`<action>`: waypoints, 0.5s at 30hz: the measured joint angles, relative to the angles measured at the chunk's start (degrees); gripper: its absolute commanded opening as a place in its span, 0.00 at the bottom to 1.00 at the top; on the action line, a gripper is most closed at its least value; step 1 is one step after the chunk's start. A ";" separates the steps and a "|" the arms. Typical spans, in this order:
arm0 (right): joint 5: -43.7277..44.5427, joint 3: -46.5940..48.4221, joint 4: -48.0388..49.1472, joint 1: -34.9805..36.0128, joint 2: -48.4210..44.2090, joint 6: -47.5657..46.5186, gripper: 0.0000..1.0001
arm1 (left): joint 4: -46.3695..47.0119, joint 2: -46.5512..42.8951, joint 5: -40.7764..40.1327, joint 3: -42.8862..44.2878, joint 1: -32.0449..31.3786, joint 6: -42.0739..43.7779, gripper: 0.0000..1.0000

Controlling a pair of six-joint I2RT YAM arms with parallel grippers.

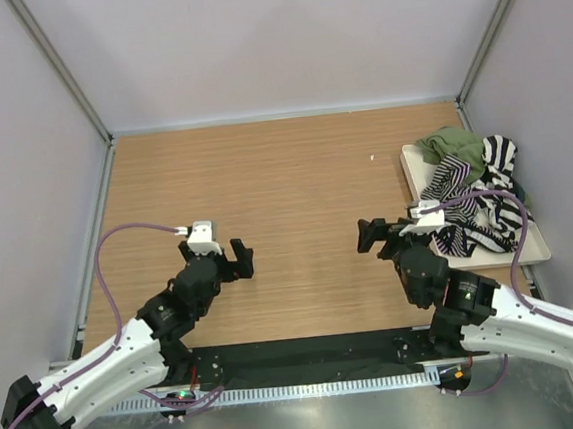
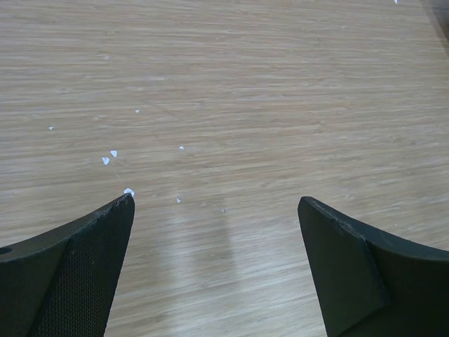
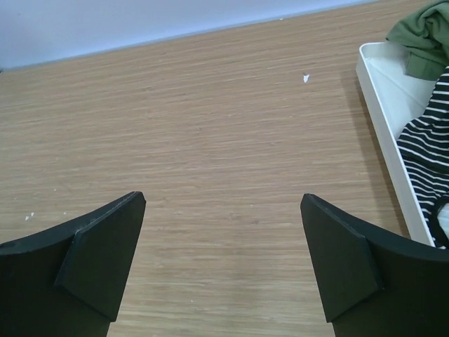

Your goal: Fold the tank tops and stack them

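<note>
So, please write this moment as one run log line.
left claw: open, empty | right claw: open, empty | tank tops: heaped on tray | folded: none

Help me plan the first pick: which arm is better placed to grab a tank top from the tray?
Right. The right claw, open, sits just beside the tray holding the heaped tank tops; the left claw, also open, is across the table.

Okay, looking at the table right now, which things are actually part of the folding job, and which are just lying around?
For the job, all heaped on the tray:
olive green tank top
pinstriped tank top
broad-striped tank top

Just lying about:
cream tray
small white scraps on the wooden table
</note>
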 measured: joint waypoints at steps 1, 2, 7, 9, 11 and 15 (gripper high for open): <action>0.57 0.31 -0.44 0.00 0.17 0.09 1.00 | 0.00 -0.15 0.00 0.00 0.00 -0.02 1.00; 0.94 0.87 -0.94 -0.02 0.76 0.20 1.00 | 0.00 -0.24 0.00 0.00 0.00 -0.02 1.00; 4.13 8.09 -7.21 -4.92 7.78 2.27 1.00 | -0.02 -0.59 0.02 0.00 0.00 -0.02 1.00; 0.59 12.22 -8.72 -15.17 11.69 3.15 1.00 | -0.04 -0.66 0.02 0.00 0.00 -0.02 1.00; -4.15 15.52 -10.16 -25.55 15.93 3.56 1.00 | -0.04 -0.66 0.02 0.00 0.00 -0.04 1.00; -15.41 23.67 -12.90 -44.63 26.88 4.57 1.00 | -0.11 -0.66 0.02 0.00 0.00 -0.04 1.00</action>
